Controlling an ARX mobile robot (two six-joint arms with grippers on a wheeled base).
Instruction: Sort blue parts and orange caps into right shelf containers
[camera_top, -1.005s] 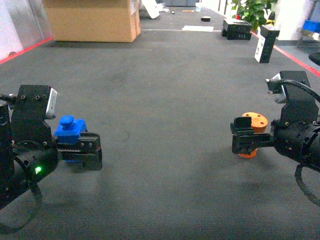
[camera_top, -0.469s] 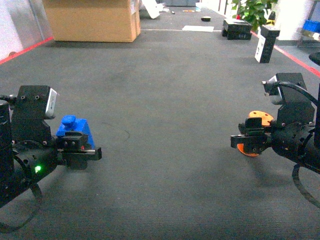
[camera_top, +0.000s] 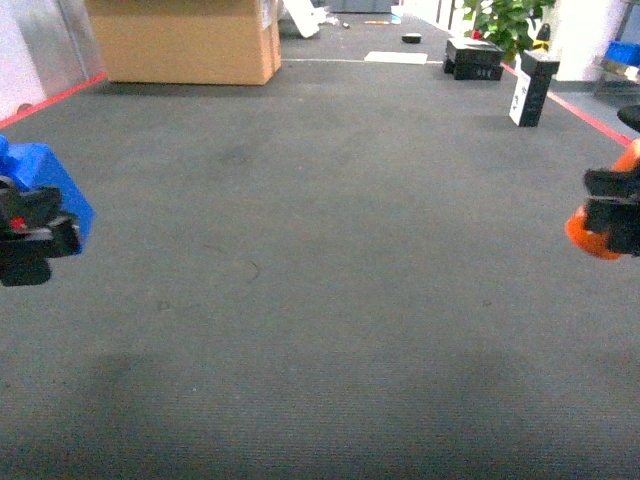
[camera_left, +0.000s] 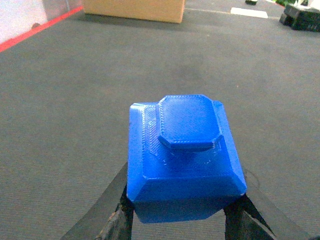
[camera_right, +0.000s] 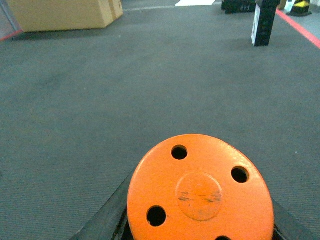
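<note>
left gripper (camera_top: 30, 235) clasping blue part (camera_left: 182, 155), octagonal raised boss

1. The blue part (camera_left: 182, 160) in my left end effector (camera_top: 30, 240) is bright blue all over.
2. The orange cap (camera_right: 200, 192) in my black right end effector (camera_top: 615, 215) is plain orange with dark round holes.
3. The floor (camera_top: 330, 250) is dark grey with a fine ribbed pattern, edged by red lines (camera_top: 50, 100).
4. The cardboard box (camera_top: 185, 40) is tan.
</note>
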